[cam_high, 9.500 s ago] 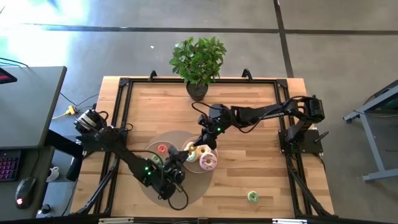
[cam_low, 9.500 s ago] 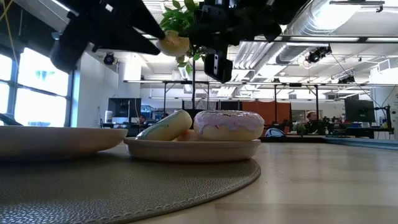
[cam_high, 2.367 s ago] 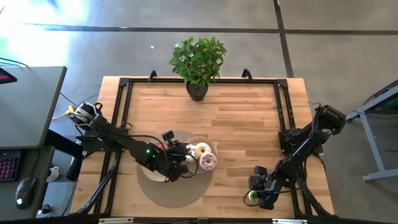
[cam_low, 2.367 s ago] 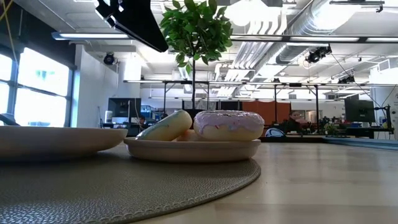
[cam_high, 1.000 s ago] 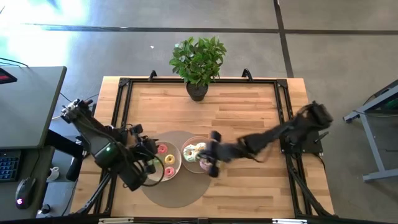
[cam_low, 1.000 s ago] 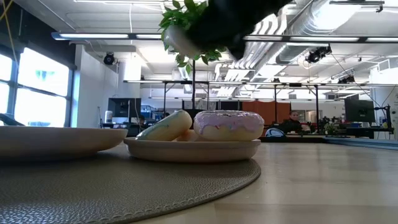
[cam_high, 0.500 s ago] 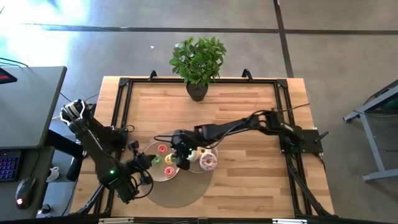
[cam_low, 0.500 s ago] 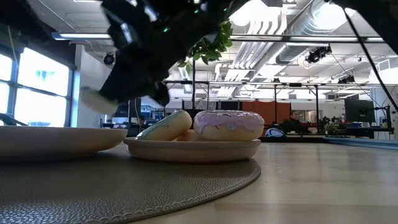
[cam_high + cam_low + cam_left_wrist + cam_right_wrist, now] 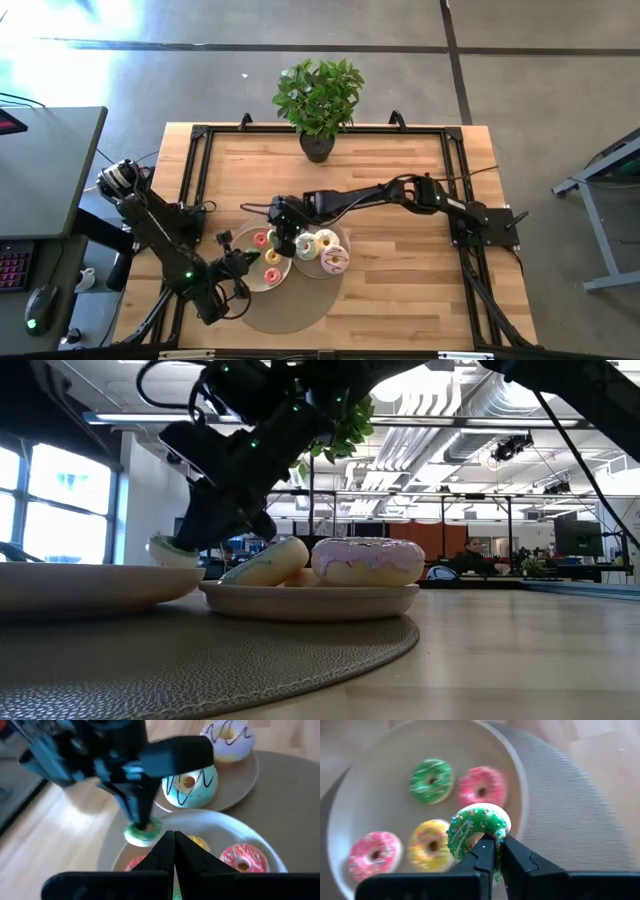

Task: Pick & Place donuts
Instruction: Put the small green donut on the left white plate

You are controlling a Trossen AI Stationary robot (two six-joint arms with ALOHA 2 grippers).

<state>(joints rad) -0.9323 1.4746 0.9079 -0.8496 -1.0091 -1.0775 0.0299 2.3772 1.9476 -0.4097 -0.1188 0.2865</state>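
Right claw (image 9: 492, 851) pinching a green sprinkled donut (image 9: 476, 828) over the left plate (image 9: 370, 805) of mini donuts; left claw (image 9: 173, 846) nearby, fingers pressed together.

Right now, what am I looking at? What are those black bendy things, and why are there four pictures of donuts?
Those black things are two robot arms, each ending in a two-finger gripper. One picture looks straight down on the table, one peeks across it from table height, and two come from little cameras on the arms' wrists. On the table there is a potted plant and a round mat with two beige plates. The right gripper pinches a green mini donut just above the plate of mini donuts, where a green, a yellow and two pink ones lie. The other plate holds the bigger donuts. The left gripper is shut, holds nothing and is moving over the mini plate.
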